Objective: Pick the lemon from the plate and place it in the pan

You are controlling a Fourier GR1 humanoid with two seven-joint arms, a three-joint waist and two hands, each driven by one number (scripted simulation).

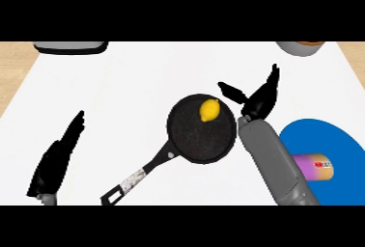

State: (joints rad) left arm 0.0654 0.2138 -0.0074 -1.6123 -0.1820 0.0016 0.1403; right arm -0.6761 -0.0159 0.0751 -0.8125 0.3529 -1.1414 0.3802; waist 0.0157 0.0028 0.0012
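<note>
You are seeing the lemon (209, 110) lying in the pan (202, 140), just left of your right robot hand (255, 99), whose fingers are spreading apart, holding nothing. The plate (335, 140) is sitting below-right of it. Your left robot hand (58, 154) is resting open.

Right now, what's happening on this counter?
The yellow lemon lies inside the black frying pan, near its far rim. The right hand is open beside the pan's right edge, holding nothing. The round blue plate at right carries only a purple-and-tan cylinder. The left hand rests open at the left, away from everything.
</note>
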